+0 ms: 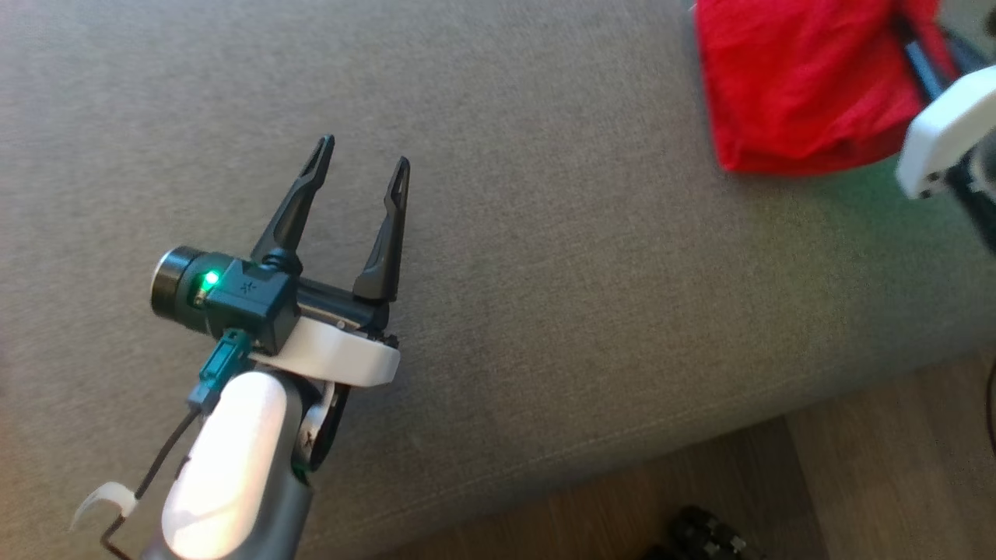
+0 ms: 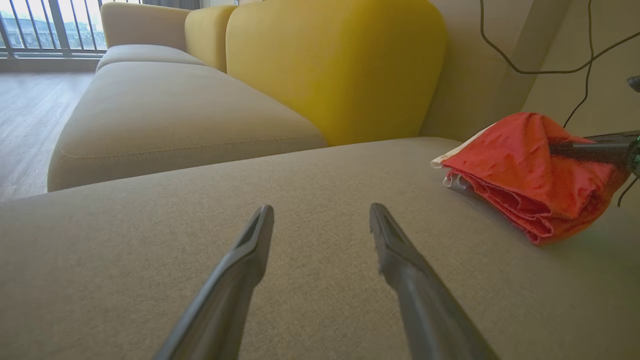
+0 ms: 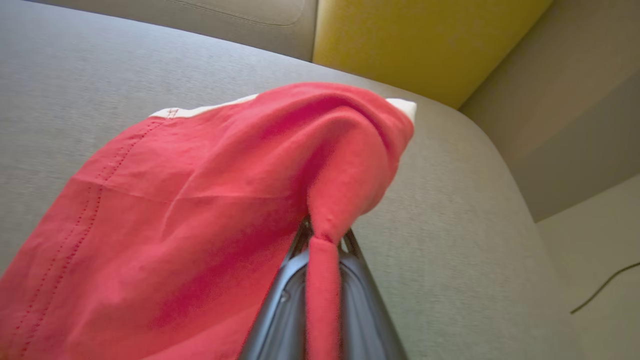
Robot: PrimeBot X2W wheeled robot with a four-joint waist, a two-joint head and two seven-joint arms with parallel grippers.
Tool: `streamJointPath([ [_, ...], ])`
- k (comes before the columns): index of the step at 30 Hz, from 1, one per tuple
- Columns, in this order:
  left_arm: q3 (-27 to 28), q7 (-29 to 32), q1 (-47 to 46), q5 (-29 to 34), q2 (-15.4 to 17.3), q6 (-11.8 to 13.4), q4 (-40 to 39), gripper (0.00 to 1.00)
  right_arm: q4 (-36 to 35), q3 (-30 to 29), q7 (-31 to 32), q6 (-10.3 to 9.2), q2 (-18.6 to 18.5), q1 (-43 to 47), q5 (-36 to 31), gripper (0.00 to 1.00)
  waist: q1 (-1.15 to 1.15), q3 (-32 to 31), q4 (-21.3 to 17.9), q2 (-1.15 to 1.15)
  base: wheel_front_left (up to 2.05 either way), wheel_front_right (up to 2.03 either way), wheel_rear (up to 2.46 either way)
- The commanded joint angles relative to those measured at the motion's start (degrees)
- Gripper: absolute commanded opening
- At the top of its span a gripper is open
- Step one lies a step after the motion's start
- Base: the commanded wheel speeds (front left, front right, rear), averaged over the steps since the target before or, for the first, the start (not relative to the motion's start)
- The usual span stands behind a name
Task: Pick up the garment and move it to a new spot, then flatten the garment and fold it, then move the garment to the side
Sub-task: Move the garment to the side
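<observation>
right claw point(image 3: 326, 234) pinches 1 garment point(image 3: 175, 200); left claw point(image 1: 363, 155) spread

The left gripper point(image 1: 364, 152) shows at the lower left of the head view, its pale forearm point(image 1: 226, 467) rising from the bottom edge and its two dark fingers point(image 1: 299, 204) spread wide with nothing between them. The right gripper point(image 3: 325, 230) is pinched tight on a fold of the red garment point(image 3: 190, 200). Its white wrist housing point(image 1: 945, 128) sits at the far right edge of the head view.
</observation>
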Motion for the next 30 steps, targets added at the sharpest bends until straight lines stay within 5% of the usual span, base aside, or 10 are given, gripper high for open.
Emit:
streamJointPath([
  [1,1.89,-0.29,-1.54,0.64,0.95,-0.25,-2.45,1.0,-2.26,-1.26,0.3,-0.02,-1.6,-0.94,-1.39,0.0,-0.01,1.77,-1.15,0.0,0.0,0.0,0.0],
  [17,3.31,-0.29,-1.48,-0.19,1.75,-0.16,-3.45,1.0,-8.65,-16.41,1.39,-0.02,0.27,0.96,-12.5,0.0,-0.01,4.9,0.1,0.0,0.0,0.0,0.0],
  [19,3.46,-0.29,-1.47,-0.31,1.76,-0.16,-3.44,1.0,-9.66,-16.75,1.75,-0.02,1.27,1.41,-13.15,0.84,-0.01,5.03,0.26,0.0,0.0,0.0,0.0],
  [20,3.52,-0.29,-1.49,-0.37,1.76,-0.17,-3.4,1.0,-10.1,-17.04,1.89,-0.02,1.65,1.57,-13.37,1.0,-0.01,5.08,0.36,0.0,0.0,0.0,0.0],
  [30,3.97,-0.29,-1.18,-1.31,0.71,0.0,-2.36,1.0,-14.56,-17.83,2.19,-0.02,4.05,1.71,-14.78,1.0,-0.01,2.78,2.11,0.0,0.0,0.0,0.0],
])
